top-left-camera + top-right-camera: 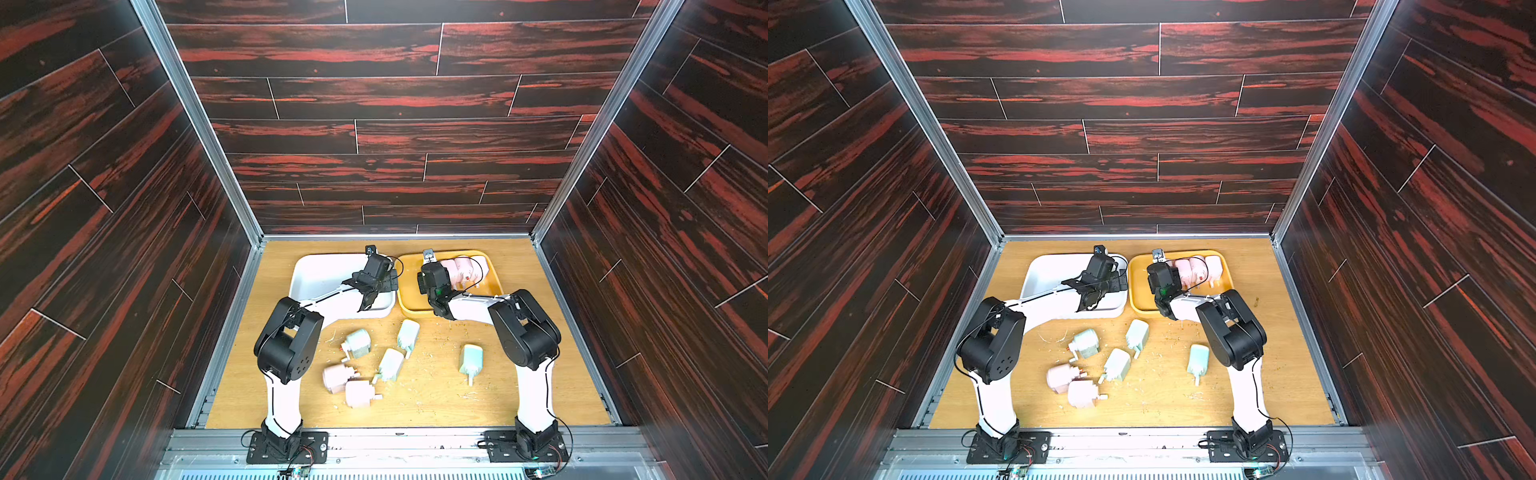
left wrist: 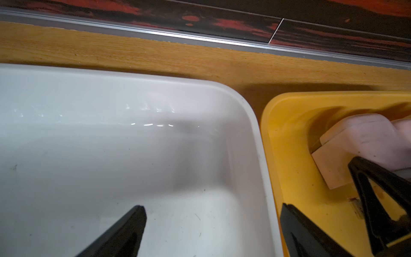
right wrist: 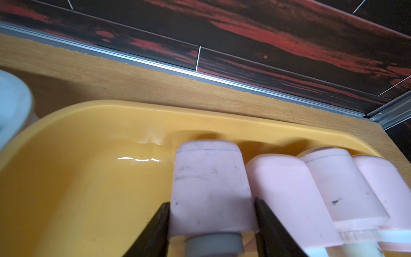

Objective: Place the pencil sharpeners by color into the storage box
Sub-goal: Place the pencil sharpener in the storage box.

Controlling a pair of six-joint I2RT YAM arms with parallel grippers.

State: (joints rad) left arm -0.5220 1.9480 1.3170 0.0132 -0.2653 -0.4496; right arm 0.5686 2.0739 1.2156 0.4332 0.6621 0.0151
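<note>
Our right gripper (image 3: 211, 222) grasps a pink sharpener (image 3: 211, 189) inside the yellow tray (image 3: 89, 178); we should seat it beside its neighbours before releasing. Left gripper (image 2: 211, 233) hangs released.

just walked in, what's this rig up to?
It is sorting pencil sharpeners by color into two trays. The right gripper is shut on a pink sharpener inside the yellow tray, beside three other pink ones. The left gripper hangs open over the right end of the white tray; the white tray shows nothing inside. Still on the table: four mint sharpeners and two pink ones.
</note>
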